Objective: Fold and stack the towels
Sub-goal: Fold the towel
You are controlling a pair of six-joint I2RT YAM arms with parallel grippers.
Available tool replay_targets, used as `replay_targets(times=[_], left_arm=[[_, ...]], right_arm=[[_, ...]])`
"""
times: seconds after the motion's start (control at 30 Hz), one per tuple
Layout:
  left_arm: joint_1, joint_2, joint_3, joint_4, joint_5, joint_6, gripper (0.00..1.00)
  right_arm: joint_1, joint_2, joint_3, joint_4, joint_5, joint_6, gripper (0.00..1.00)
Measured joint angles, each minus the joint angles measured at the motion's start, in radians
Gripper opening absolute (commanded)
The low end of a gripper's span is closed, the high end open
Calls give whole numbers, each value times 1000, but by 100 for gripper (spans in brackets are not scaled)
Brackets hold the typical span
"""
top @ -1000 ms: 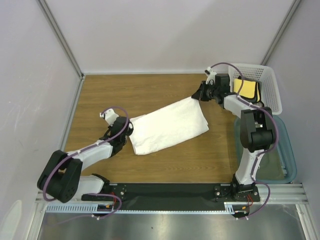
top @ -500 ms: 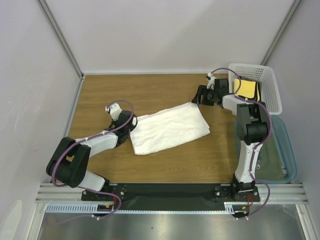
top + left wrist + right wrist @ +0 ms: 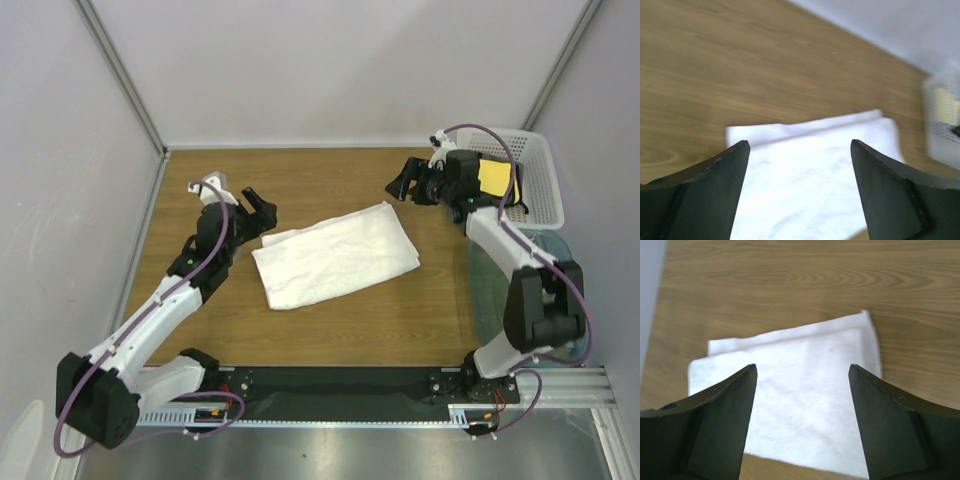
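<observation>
Top view: a white towel (image 3: 335, 255) lies folded near the middle of the wooden tabletop (image 3: 330, 335), its long axis slanting from the near left to the far right, with a lower layer showing as a narrow strip along its far edge. The left jaws stand wide open and hold nothing; they are off the cloth, just beyond the towel's far left corner, and point toward it. The right jaws are likewise spread wide and empty, near the towel's far right corner but apart from it, with bare wood between. A yellow towel (image 3: 492, 178) sits inside the white basket (image 3: 541, 172) at the far right corner of the tabletop, partly covered by the right arm. A blue-green tub (image 3: 578, 305) stands on the near side of the basket at the right edge. Left wrist view: the two dark fingers (image 3: 715, 190) frame the white towel (image 3: 810, 180) with a wide gap and no cloth between them; the towel's stepped edge runs across the frame, and the basket (image 3: 942, 117) appears blurred at the right margin with a yellowish patch inside. Right wrist view: the fingers (image 3: 720, 420) are equally far apart above the white towel (image 3: 790, 400), whose layered edge and one corner lie against the wood grain; nothing is gripped.
</observation>
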Motion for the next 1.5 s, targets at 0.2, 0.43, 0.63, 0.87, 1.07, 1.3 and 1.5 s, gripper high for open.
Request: replay_targets(times=[0.2,0.43,0.63,0.87,1.07,1.3,1.5], left_arm=[[-24,-33,-143,182,203,-106,59],[-55,182,-245,224,341,-228,23],[-61,270,-241,167,368,-261,13],[-54,330,-227,51,378,-278,13],[1,389,-107,-89,348,-200,13],[23,453,73,-180,309,-13,23],[19,300,80,-263,309,85,86]], right_arm=[[49,-100,-192,222,-16,94,47],[41,105,-220,267,-5,137,26],[41,128,-306,262,43,152,16],[56,-32,-514,254,109,214,15],[119,-205,-650,190,171,256,16],[139,-301,-629,28,191,254,43],[139,-351,-400,-162,230,190,90]])
